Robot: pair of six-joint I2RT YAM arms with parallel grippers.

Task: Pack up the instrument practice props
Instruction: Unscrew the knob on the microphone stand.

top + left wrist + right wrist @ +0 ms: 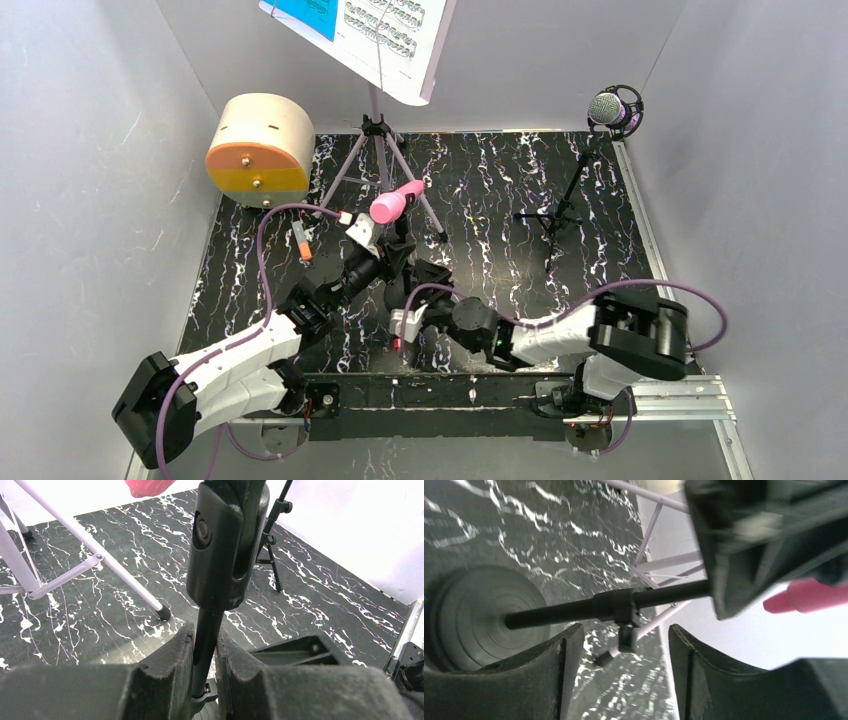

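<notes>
- Grips the thin black pole (206, 635) in the left hand (205, 650), shut tight on it just below the black clip (225, 545).
- Carries the pink microphone (395, 205) above and just past that hand, seemingly seated in the clip; cannot tell for sure, since the join is hidden.
- Holds the right hand (624, 635) open, with both fingertips just short of the same pole and touching nothing. Shows the round base (479, 615) just ahead of that hand, at the foot of the pole.
- Finds the music stand (378, 150) with its sheet music (385, 30) standing beyond the left hand. Finds the purple microphone (612, 108) on its tripod (560, 215) well off to the far right of the right hand. Has both still on the bench (500, 180), not yet packed.
- Looks stiff and light along the pole, probably weighted at the base.
- Expect the smooth plastic microphone to slide out of the clip if tipped far over.
- Expect the thin round pole to twist or swing in a pinch at a single spot.
- Take hold low on the pole, close to the base, with the open hand as a second support. Or take the microphone round the middle of its body to draw it from the clip.
- Avoid squeezing the head of either microphone; judged likely to dent or scuff.
</notes>
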